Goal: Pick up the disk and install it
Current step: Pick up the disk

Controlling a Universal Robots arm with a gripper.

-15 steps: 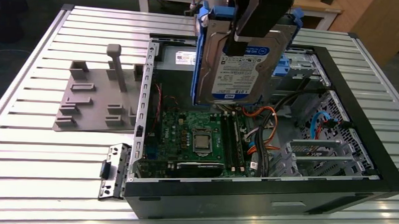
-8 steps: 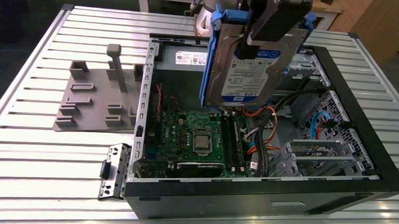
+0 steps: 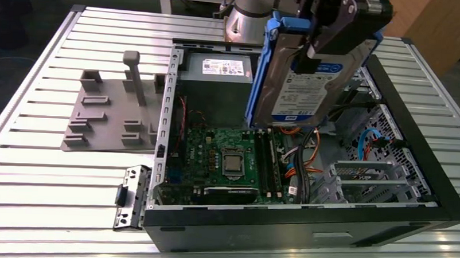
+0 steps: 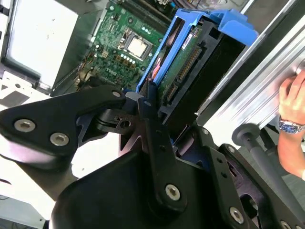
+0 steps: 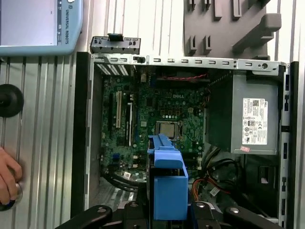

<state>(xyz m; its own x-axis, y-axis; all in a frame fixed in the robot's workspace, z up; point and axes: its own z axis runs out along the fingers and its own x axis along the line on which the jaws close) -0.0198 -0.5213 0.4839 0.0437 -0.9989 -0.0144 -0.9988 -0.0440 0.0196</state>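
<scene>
Exterior view: disk (image 3: 304, 88) hangs on edge from the gripper (image 3: 325, 43), label face showing, blue carrier around its rim, slightly tilted. Gripper is clenched on the disk's upper end. In the second wrist view one black finger (image 4: 155, 133) lies against the carrier's blue edge, and the disk's connector side is in sight. In the first wrist view the blue carrier end of the disk (image 5: 167, 183) sticks out straight ahead of the gripper.

Position: disk is in the air, clear of everything, over the open computer case (image 3: 417, 153).

Directly beneath the gripper:
- green motherboard (image 3: 221, 157), silver processor socket near its middle
- orange and blue cables (image 3: 309, 157) (tangled; cannot trace their ends)

Beside the held disk, inside the case at the end nearest the arm: grey power supply (image 3: 216, 77) with a white sticker.

Outside the case, well apart from the gripper:
- small metal bracket (image 3: 132, 197), touching or just beside the case's front corner (cannot tell which)
- grey moulded fixture (image 3: 108, 116) with upright posts, flat on the slatted aluminium table (image 3: 44, 180)

A person's hand (image 4: 290, 100), with a wristwatch, rests at the table edge, off to the gripper's side.
</scene>
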